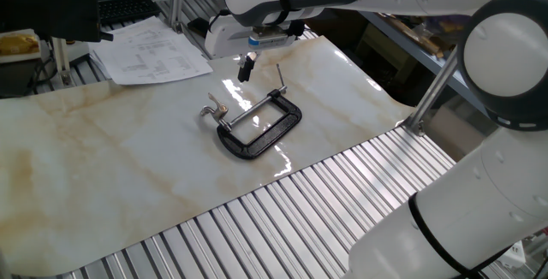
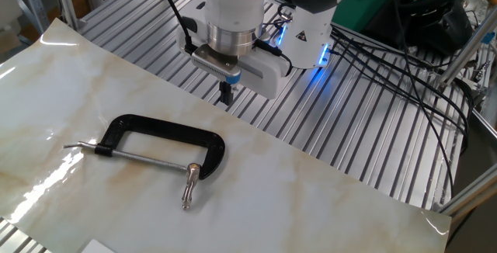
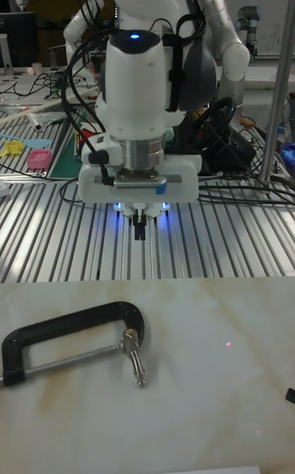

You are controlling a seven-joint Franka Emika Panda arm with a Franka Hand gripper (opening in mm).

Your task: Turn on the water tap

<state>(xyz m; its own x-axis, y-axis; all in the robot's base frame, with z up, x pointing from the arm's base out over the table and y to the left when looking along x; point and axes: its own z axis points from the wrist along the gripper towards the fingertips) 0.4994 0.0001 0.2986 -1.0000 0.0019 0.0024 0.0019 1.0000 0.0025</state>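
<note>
The water tap (image 2: 189, 185) is a small shiny silver fitting with a short lever. It is held in the jaw of a black C-clamp (image 2: 167, 129) that lies flat on the marble sheet. The tap also shows in the one fixed view (image 1: 213, 108) and the tall fixed view (image 3: 133, 355). My gripper (image 2: 226, 96) hangs in the air behind the clamp, over the sheet's far edge, well clear of the tap. Its fingers point down and are pressed together, shut on nothing (image 3: 140, 232) (image 1: 246, 68).
The marble sheet (image 2: 311, 199) covers part of a slatted aluminium table (image 2: 365, 129). The clamp's thin screw rod ends in a sliding handle (image 2: 74, 145). Papers (image 1: 150, 52) lie at the sheet's far side. Black cables (image 2: 388, 59) and a metal post (image 1: 432, 91) stand nearby.
</note>
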